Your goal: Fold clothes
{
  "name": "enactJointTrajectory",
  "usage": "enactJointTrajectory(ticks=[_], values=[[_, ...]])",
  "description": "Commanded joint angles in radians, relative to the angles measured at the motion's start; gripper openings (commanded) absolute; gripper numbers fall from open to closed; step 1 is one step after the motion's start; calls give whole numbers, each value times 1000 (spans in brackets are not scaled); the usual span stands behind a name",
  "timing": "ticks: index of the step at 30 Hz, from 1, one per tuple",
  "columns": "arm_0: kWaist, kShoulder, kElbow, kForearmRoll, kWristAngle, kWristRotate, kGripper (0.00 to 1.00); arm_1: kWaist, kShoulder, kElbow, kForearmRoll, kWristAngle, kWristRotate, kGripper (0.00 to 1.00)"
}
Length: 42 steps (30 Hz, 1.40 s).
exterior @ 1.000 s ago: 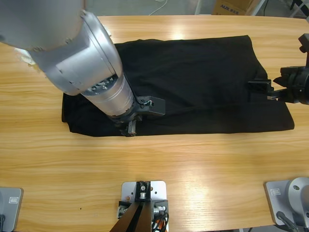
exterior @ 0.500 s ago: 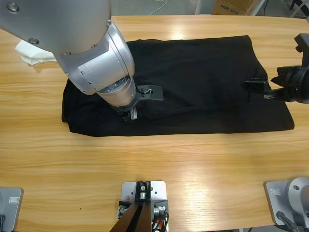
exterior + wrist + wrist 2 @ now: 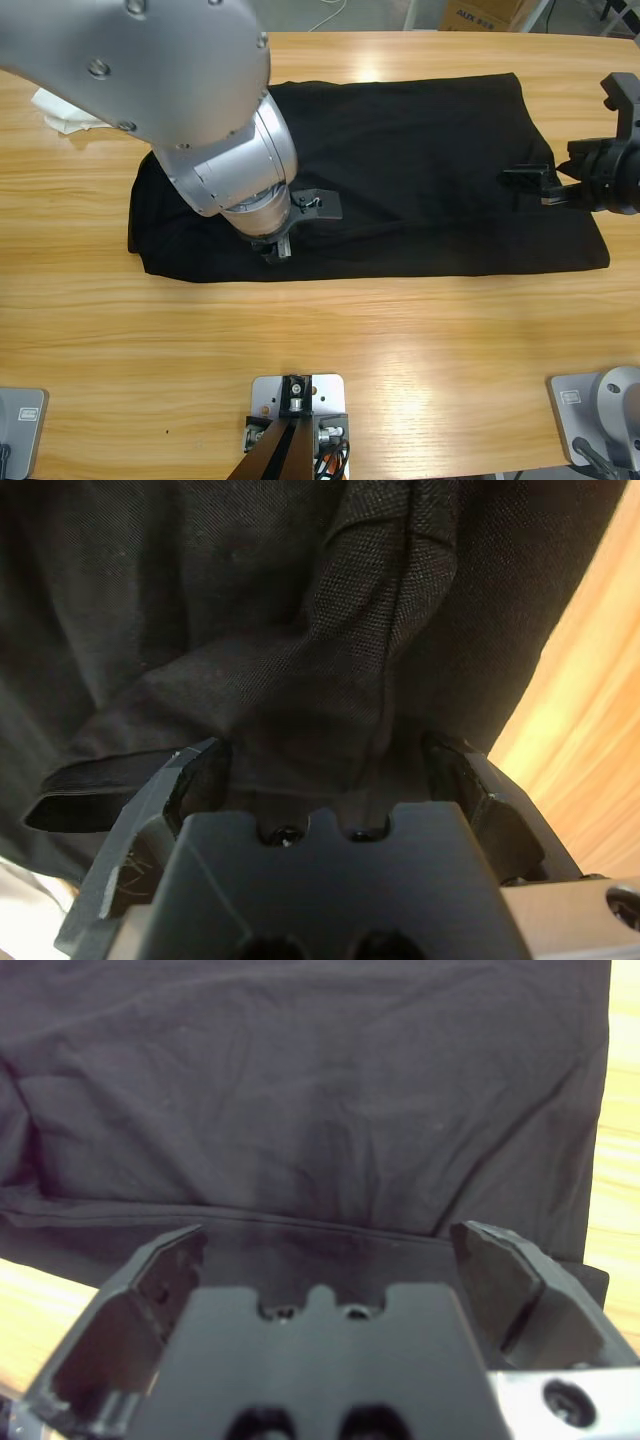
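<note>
High view: the black T-shirt lies spread across the table; a box at the far edge reads "AUX".

Left wrist view: the left pincer is spread, bunched shirt between its 2 jaws.

Right wrist view: the right pincer gapes, released, over flat shirt.

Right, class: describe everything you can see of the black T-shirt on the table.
The black T-shirt is soft, matte fabric, lying mostly flat and lengthwise across the wooden table, with light creases. The left hand is at its near edge, a raised bunch of cloth between its open jaws. The right hand is over its other end, jaws open, with the cloth flat beneath. No lettering is visible on the shirt.
</note>
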Motion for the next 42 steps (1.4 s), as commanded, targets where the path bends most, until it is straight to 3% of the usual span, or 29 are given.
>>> enactJointTrajectory(ticks=[1, 2, 19, 28, 35, 42], values=[[-7, 62, 14, 11, 29, -30, 59, -5, 26, 25, -14, -4, 12, 1000], [-7, 59, 7, 11, 34, -31, 0, -5, 30, 24, -15, -2, 16, 1000], [-7, 56, -46, 21, 38, -124, 0, -5, 74, 20, -25, 6, 27, 1000], [-7, 141, -404, 350, -146, -483, 0, -5, 84, 20, -32, 6, 27, 1000], [-7, 183, -431, 489, -190, -644, 0, -6, 77, 23, -33, 6, 27, 1000], [-4, 212, -442, 532, -182, -731, 0, -5, 80, 25, -33, 8, 27, 1000]])
